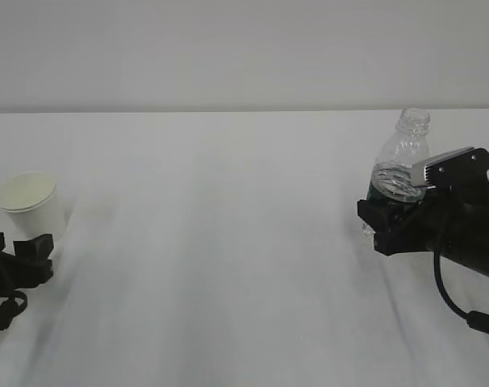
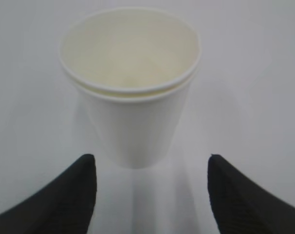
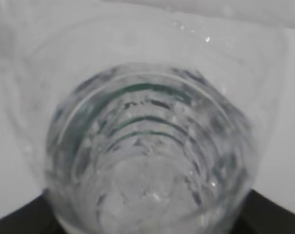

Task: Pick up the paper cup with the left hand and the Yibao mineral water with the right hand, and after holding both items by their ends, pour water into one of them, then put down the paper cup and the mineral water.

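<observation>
Exterior view: the cup (image 1: 30, 201) stands upright at far left on the white surface (image 1: 220, 258), the left end effector (image 1: 22, 254) low just in front of it. Far right, the bottle (image 1: 399, 165) stands upright, uncapped, the right end effector (image 1: 390, 222) clamped around its lower half.

Left wrist: cup (image 2: 130, 83) ahead, black fingers (image 2: 72, 195) spread wide, apart from it, nothing held.

Right wrist: ribbed bottle (image 3: 152, 161) fills the view, gripped close.
</observation>
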